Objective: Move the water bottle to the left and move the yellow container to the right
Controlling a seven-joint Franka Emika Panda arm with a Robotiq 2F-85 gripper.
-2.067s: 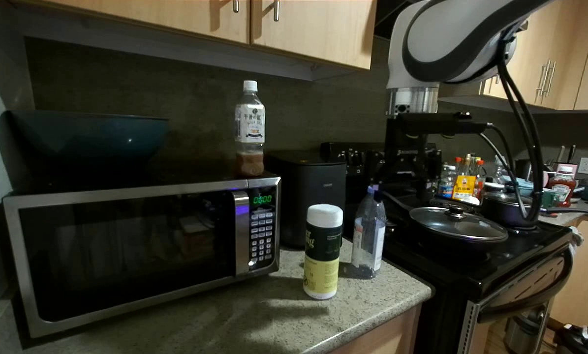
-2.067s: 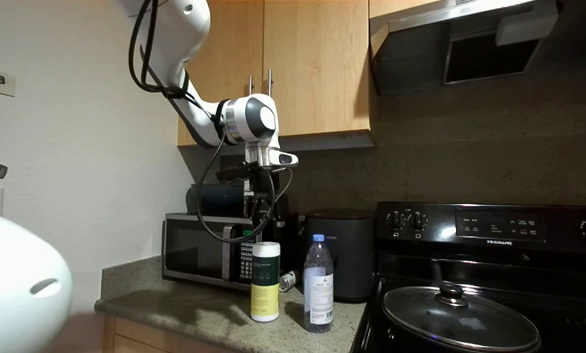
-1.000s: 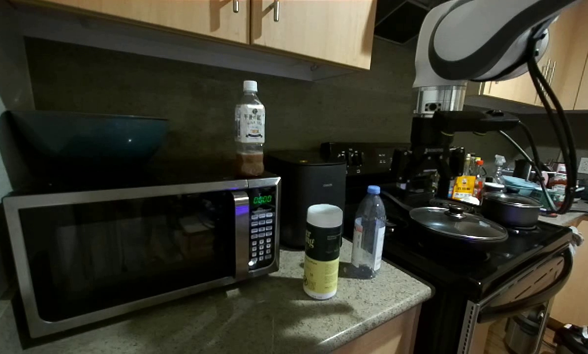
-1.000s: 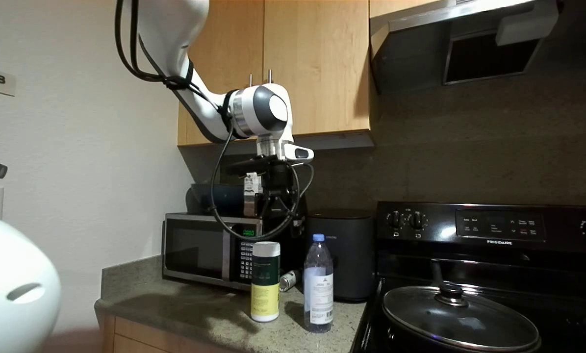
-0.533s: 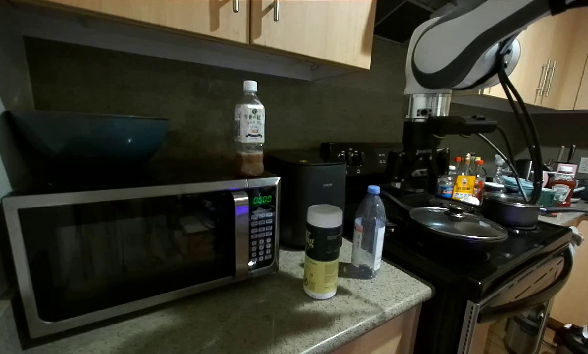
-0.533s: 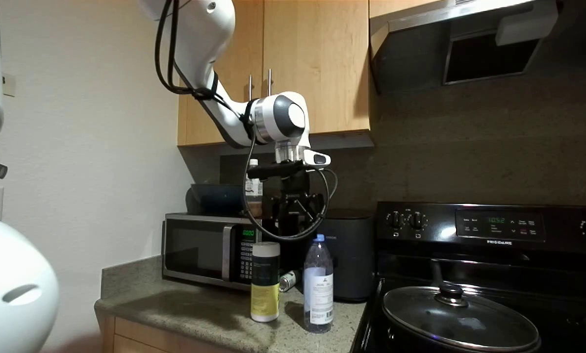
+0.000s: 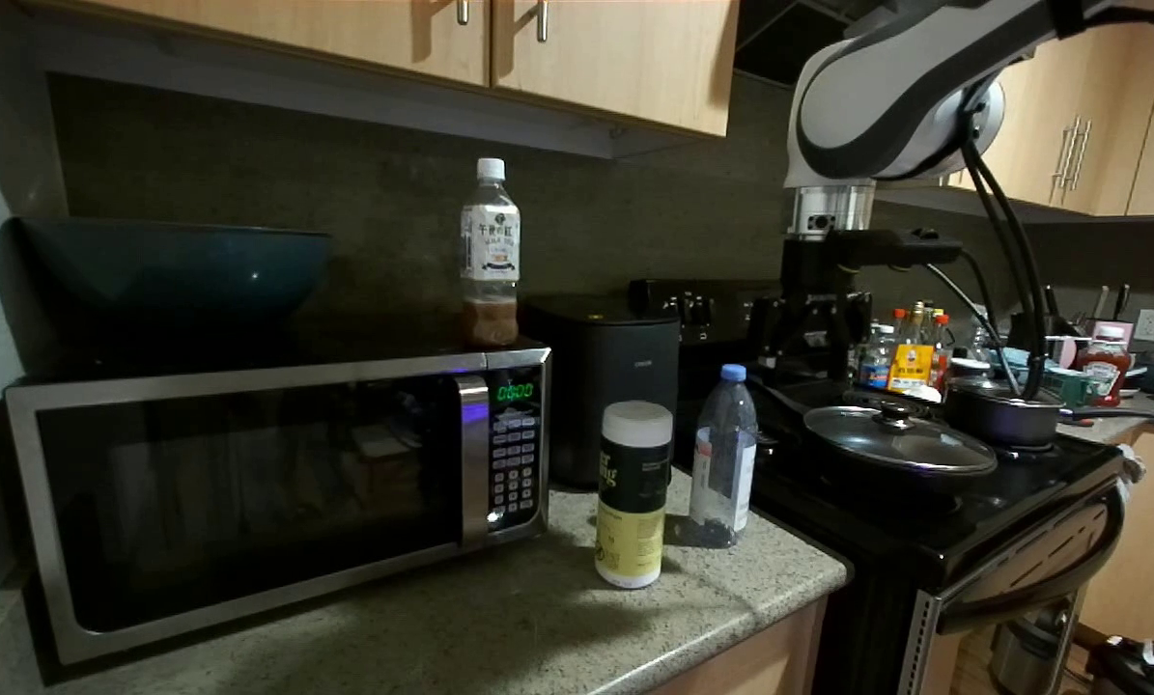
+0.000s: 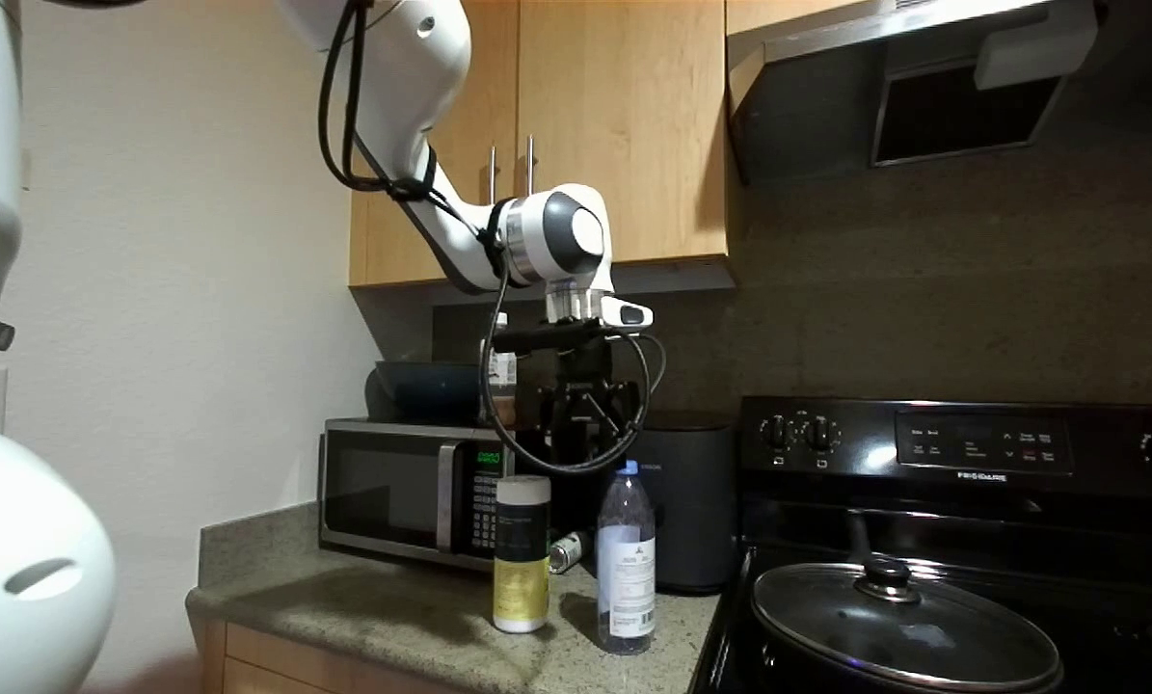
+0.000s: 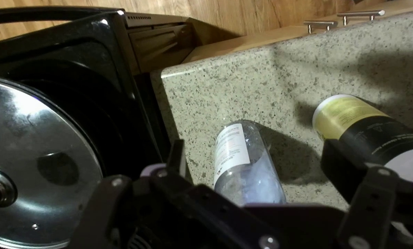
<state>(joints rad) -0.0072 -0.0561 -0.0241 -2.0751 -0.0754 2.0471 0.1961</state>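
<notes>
The water bottle, a slim clear bottle with a blue cap and white label, stands upright on the counter in both exterior views [image 7: 724, 463] [image 8: 626, 569]. The yellow container, with white lid, dark upper band and yellow lower band, stands upright beside it [image 7: 632, 541] [image 8: 521, 588]. In the wrist view the bottle [image 9: 234, 155] lies between the spread fingers, its top hidden by the gripper. The container [image 9: 348, 117] is partly behind the finger at right. My gripper [image 7: 808, 372] [image 8: 585, 448] [image 9: 254, 152] is open, empty and points down, around the height of the bottle's cap or above.
A microwave [image 7: 277, 483] with a dark-liquid bottle [image 7: 491, 251] and a bowl [image 7: 171, 265] on top stands beside the container. A black appliance [image 8: 672, 501] is behind the bottle. The stove with a lidded pan [image 8: 908, 627] borders the counter. A can [image 8: 568, 551] lies near the microwave.
The arm has moved right over the counter toward the bottle in an exterior view, with only a slight shift in the last half second. The bottle and container have not moved.
</notes>
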